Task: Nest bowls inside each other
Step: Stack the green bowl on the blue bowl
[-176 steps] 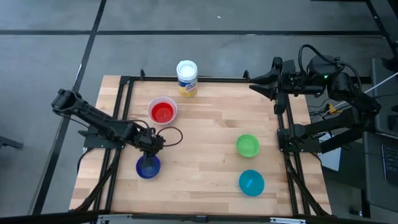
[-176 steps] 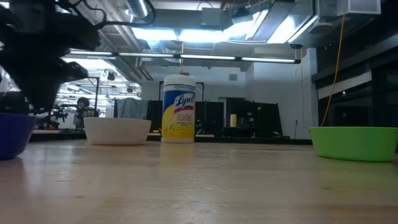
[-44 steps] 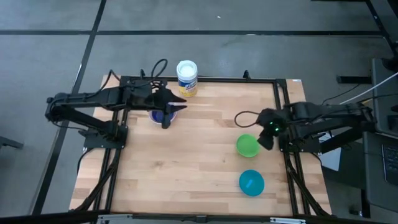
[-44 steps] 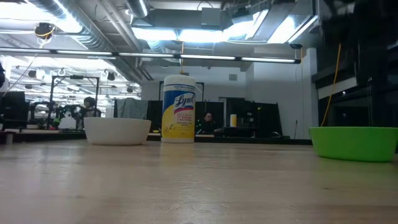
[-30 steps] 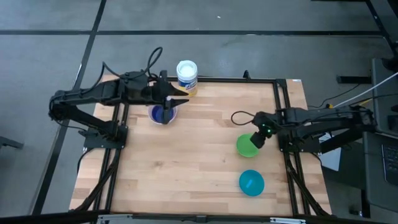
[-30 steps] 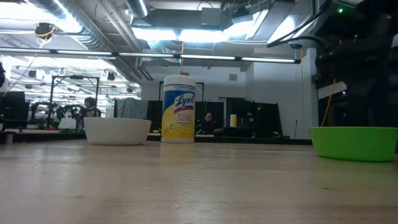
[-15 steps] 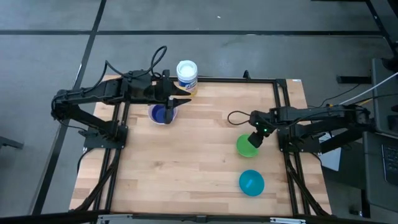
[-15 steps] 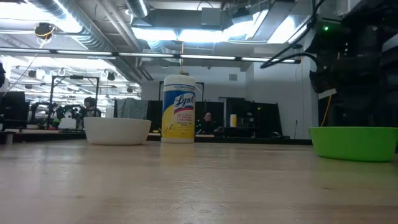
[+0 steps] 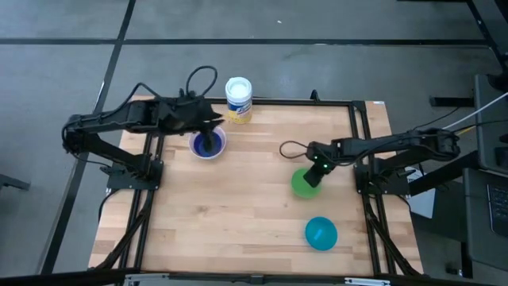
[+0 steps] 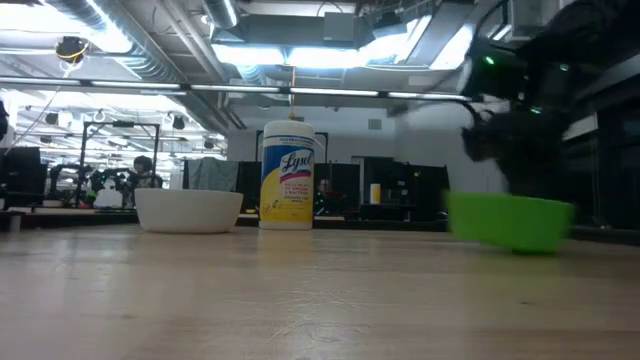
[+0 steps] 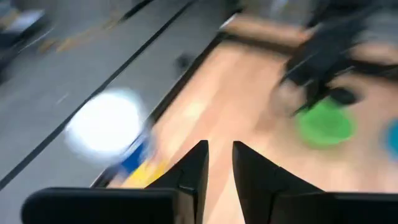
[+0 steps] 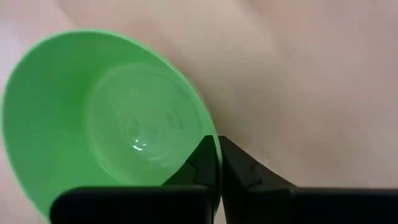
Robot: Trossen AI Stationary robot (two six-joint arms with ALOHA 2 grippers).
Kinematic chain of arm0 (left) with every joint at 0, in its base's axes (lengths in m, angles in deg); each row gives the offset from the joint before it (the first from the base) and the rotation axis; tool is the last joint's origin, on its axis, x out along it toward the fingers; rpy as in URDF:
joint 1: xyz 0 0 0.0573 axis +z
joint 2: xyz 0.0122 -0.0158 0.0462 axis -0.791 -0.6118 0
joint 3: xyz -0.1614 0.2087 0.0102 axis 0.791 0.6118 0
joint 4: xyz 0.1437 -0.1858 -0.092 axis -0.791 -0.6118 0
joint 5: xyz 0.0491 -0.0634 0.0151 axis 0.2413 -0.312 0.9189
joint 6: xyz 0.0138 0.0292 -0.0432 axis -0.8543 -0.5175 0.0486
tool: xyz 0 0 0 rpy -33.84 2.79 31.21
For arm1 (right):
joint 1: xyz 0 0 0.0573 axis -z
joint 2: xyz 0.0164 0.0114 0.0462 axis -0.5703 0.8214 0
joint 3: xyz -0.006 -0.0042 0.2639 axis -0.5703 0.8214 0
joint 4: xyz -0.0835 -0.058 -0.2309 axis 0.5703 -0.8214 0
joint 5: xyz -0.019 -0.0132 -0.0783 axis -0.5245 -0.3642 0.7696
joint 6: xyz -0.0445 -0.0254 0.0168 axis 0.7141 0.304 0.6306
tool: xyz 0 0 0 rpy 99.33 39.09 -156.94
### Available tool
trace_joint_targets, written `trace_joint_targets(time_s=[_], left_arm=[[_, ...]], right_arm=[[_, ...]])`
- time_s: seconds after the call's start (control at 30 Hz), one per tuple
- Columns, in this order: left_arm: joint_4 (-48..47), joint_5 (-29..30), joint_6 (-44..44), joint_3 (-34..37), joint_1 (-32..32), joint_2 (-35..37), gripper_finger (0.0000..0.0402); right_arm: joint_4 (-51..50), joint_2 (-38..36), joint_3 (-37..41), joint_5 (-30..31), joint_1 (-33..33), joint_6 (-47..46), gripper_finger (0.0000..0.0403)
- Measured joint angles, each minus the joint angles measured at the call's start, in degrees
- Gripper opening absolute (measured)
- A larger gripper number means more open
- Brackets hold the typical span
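Note:
A green bowl (image 9: 302,184) sits right of the table's middle, with my right gripper (image 9: 314,170) shut on its rim; the low view shows the green bowl (image 10: 508,219) blurred. A teal bowl (image 9: 321,233) rests on its base near the front right. At the far left a dark blue bowl (image 9: 208,146) sits nested in the white bowl (image 10: 190,210); a red bowl is hidden. My left gripper (image 11: 218,163) hovers above that stack, slightly open and holding nothing, pointing toward the table's right and slanting down. My right gripper pinches the green bowl's rim (image 12: 209,133) on its far right side, one finger inside the bowl and one outside. The fingers come steeply from above. The bowl stays mouth up; whether its base is clear of the table I cannot tell.
A tall white wipes container (image 9: 238,98) with a blue and yellow label stands at the far edge, just right of the bowl stack. A black frame rail (image 9: 361,171) runs along the table's right side. Bare wood lies across the table's middle and front left.
My right gripper has sunk toward the green bowl, taken hold of its rim and gone toward the table's left; the bowl has shifted left with it. My left gripper has risen over the blue bowl.

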Motion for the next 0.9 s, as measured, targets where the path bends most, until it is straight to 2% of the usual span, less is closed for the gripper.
trace_joint_targets(time_s=[0.07,0.13,0.3,0.4,0.57,0.77,0.9], left_arm=[[-5.5,4.3,4.3,0.0,-0.6,0.8,0.0056],[-11.6,5.7,8.0,0.0,-0.9,1.5,0.0046],[-18.2,2.5,14.4,0.1,0.2,1.0,0.0033],[-14.9,0.7,16.2,0.8,1.0,-0.3,0.0050],[-6.6,-1.9,18.9,2.7,3.0,-3.2,0.0103],[1.0,-5.6,18.0,2.9,5.0,-9.0,0.0159],[3.8,-5.7,18.5,2.3,6.4,-11.9,0.0172]], right_arm=[[2.2,0.4,-3.1,3.1,0.7,-0.5,0.0006],[4.1,0.6,-7.7,6.5,1.8,1.2,0.0005],[4.3,2.7,-23.3,15.8,5.6,11.2,0.0003],[2.7,6.0,-32.2,18.9,7.7,18.0,0.0003],[-2.8,13.3,-43.3,21.9,9.3,26.3,0.0002],[-4.1,20.6,-49.9,22.5,9.5,32.1,0.0002],[-4.1,21.8,-53.3,21.9,9.4,33.9,0.0001]])
